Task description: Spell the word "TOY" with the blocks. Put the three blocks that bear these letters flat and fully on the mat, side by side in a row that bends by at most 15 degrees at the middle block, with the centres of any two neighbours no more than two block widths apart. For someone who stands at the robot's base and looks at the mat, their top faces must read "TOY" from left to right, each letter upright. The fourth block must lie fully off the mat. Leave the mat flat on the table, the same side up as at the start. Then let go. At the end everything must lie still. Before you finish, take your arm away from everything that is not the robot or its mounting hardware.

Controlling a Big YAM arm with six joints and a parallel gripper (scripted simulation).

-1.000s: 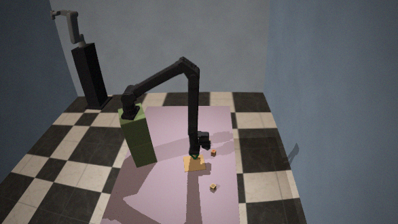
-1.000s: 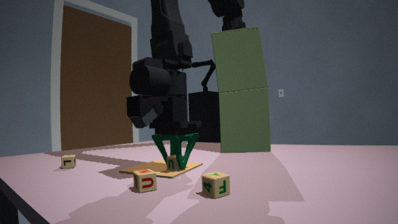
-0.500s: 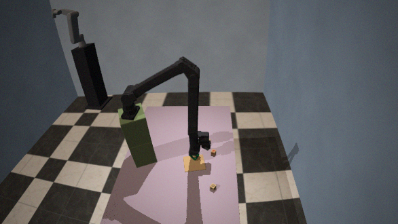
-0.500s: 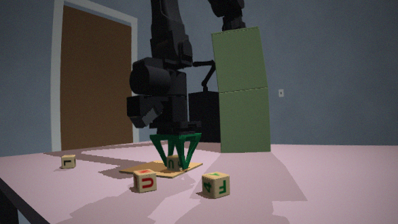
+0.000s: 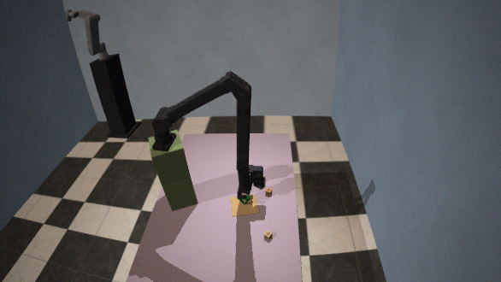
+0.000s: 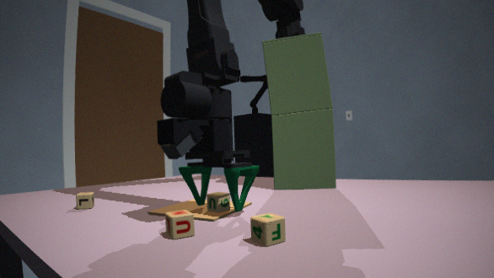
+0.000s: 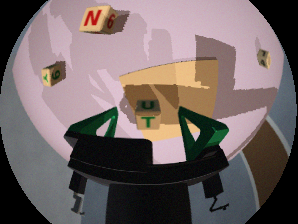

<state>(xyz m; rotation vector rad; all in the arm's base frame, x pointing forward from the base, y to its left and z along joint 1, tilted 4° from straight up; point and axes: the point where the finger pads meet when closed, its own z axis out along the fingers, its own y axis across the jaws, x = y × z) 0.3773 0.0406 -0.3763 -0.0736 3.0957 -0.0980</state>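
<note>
A small tan mat (image 5: pixel 244 206) lies flat on the pink table; it also shows in the exterior view (image 6: pixel 198 209) and in the wrist view (image 7: pixel 176 92). One wooden block with green letters (image 6: pixel 218 201) rests on the mat; the wrist view (image 7: pixel 148 115) shows a T and a U on it. My gripper (image 6: pixel 219 204) is open, its green fingers standing on either side of this block, apart from it. It also shows in the wrist view (image 7: pixel 152 129). A block with red letters (image 6: pixel 179 224) and a block with green letters (image 6: pixel 267 228) lie off the mat. A third block (image 6: pixel 85 200) lies farther left.
The green pedestal (image 5: pixel 173 171) that carries the arm's base stands on the table to the left of the mat. In the wrist view a red N block (image 7: pixel 99 20), a green-lettered block (image 7: pixel 53 74) and a small block at the far right (image 7: pixel 264 58) lie around the mat.
</note>
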